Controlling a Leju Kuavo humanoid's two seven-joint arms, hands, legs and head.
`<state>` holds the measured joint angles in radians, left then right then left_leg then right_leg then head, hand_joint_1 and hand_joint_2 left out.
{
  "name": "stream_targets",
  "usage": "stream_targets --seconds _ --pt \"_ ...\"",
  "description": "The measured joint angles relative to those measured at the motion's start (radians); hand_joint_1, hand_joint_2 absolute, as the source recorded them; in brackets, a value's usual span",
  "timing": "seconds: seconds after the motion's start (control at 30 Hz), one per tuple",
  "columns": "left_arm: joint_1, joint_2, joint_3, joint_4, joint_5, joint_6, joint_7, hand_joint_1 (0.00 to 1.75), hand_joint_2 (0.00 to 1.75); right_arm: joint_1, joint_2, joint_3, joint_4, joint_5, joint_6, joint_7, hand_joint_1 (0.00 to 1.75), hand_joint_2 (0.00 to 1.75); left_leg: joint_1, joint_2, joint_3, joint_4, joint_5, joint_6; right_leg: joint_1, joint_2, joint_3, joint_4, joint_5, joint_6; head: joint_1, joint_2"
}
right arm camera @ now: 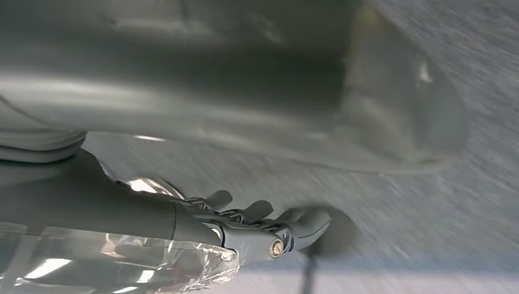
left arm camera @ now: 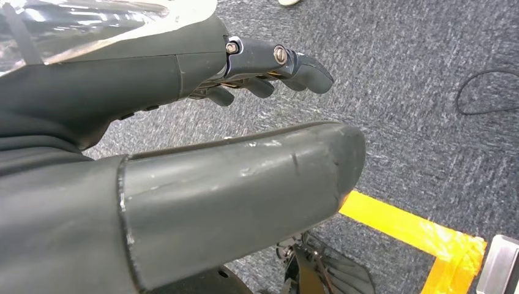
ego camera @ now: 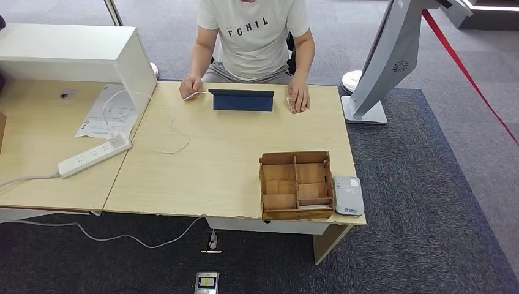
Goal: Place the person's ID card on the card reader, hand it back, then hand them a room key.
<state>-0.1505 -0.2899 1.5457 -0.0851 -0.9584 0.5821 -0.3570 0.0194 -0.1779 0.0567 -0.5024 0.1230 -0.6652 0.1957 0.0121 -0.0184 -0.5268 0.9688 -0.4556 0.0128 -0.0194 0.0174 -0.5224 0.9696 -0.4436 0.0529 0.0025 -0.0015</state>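
Note:
A person sits at the far side of the wooden table (ego camera: pixel 202 171). One of their hands (ego camera: pixel 190 87) holds a thin white cable (ego camera: pixel 201 94) at the table's far edge. Their other hand (ego camera: pixel 298 97) rests on a small tan item on the table beside a dark folded tablet (ego camera: pixel 242 100). The white-grey card reader (ego camera: pixel 347 195) lies at the near right corner. Beside it stands a wooden compartment box (ego camera: pixel 296 184) with a white card (ego camera: pixel 313 207) in its front slot. My left hand (left arm camera: pixel 202 184) hangs over grey carpet, fingers apart and holding nothing. My right hand (right arm camera: pixel 245 229) is blurred, fingers spread and holding nothing.
A white power strip (ego camera: pixel 95 156) with cables and papers (ego camera: pixel 109 111) lies on the left table, behind them a white cabinet (ego camera: pixel 73 55). A grey kiosk stand (ego camera: pixel 379 67) rises past the table's right end. Yellow floor tape (left arm camera: pixel 416 236) crosses the carpet below my left hand.

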Motion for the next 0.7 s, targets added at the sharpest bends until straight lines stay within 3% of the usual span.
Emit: stream_targets --seconds 0.13,0.23,0.4,0.7 --pt "-0.001 0.0 0.0 0.0 -0.016 0.002 -0.007 0.0 0.0 -0.02 0.107 -0.045 0.094 -0.039 0.015 -0.035 0.0 0.0 0.0 0.0 0.0 0.0 0.0 0.0 0.0 0.0 0.0 0.0 0.0 -0.001 0.0 0.0" --pt "-0.001 0.0 0.0 0.0 -0.023 0.005 -0.009 0.0 0.0 -0.032 0.154 -0.072 0.145 -0.05 0.052 -0.099 0.0 0.0 0.0 0.0 0.0 0.0 0.0 0.0 0.0 0.0 0.0 0.0 0.0 -0.001 0.0 0.0" --pt "-0.001 0.0 0.0 0.0 -0.015 0.012 -0.013 0.0 0.0 -0.051 0.178 -0.106 0.206 -0.066 0.11 -0.158 0.0 0.0 -0.001 0.0 0.0 0.0 0.0 0.0 -0.001 0.0 0.001 0.0 0.0 0.0 0.0 0.0" --pt "-0.001 0.0 0.0 0.0 0.0 -0.019 -0.016 0.0 0.0 -0.065 0.178 -0.128 0.257 -0.05 0.105 -0.154 0.0 0.0 -0.001 0.0 0.0 0.0 0.0 0.0 -0.001 0.0 0.001 0.0 0.0 0.0 0.0 0.0"
